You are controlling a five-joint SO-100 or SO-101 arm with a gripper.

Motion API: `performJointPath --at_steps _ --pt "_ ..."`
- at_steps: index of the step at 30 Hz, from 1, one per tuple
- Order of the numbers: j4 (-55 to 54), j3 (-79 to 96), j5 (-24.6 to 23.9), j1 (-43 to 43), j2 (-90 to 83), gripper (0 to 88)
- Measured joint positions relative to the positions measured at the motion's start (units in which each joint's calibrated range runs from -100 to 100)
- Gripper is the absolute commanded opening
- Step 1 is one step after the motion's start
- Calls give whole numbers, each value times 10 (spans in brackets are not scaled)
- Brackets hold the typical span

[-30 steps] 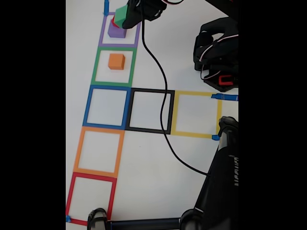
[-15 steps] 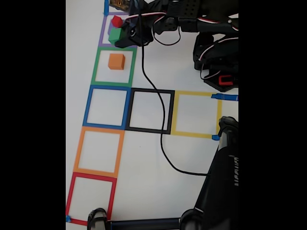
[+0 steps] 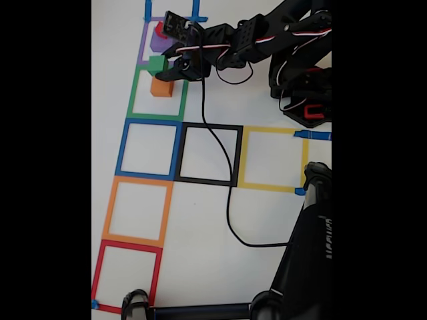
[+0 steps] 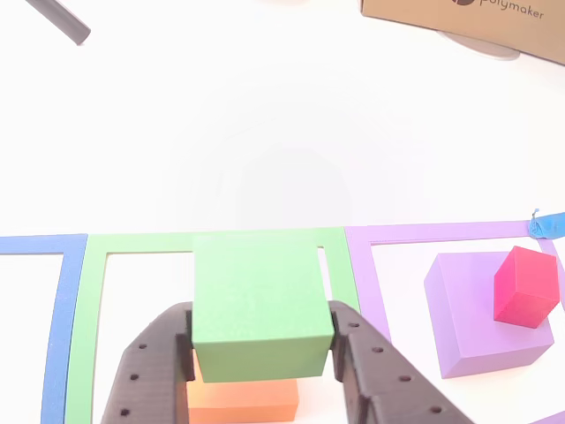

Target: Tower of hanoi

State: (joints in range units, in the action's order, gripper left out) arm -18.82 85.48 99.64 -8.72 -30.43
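Four cubes sit at the top of the taped grid, and one of them is in my grasp. My gripper (image 4: pixel 261 353) is clamped on the green cube (image 4: pixel 259 309), one dark finger (image 4: pixel 150 367) pressed to each side of it. I hold it directly above the orange cube (image 4: pixel 243 399), whose top edge peeks out beneath; whether the two touch I cannot tell. Both lie inside the green tape square (image 4: pixel 93 309). In the fixed view my gripper (image 3: pixel 168 67) reaches in from the right, the green cube (image 3: pixel 157 64) over the orange cube (image 3: pixel 161 87) in the green tape square (image 3: pixel 133 93).

Next door, the purple cube (image 4: pixel 472 309) rests in the purple tape square (image 4: pixel 424 233), with the red cube (image 4: pixel 527 287) on top of it, near its right edge. A black cable (image 3: pixel 223 167) trails from my arm across the black tape square (image 3: pixel 238 157). A cardboard box (image 4: pixel 468 22) sits at the far edge of the white table (image 4: pixel 265 115).
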Motion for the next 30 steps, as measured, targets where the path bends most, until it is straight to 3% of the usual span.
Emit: performJointPath --at_steps 8,30 --pt "-155 0 0 -4 145 81" --pt "-294 -2 0 7 279 81"
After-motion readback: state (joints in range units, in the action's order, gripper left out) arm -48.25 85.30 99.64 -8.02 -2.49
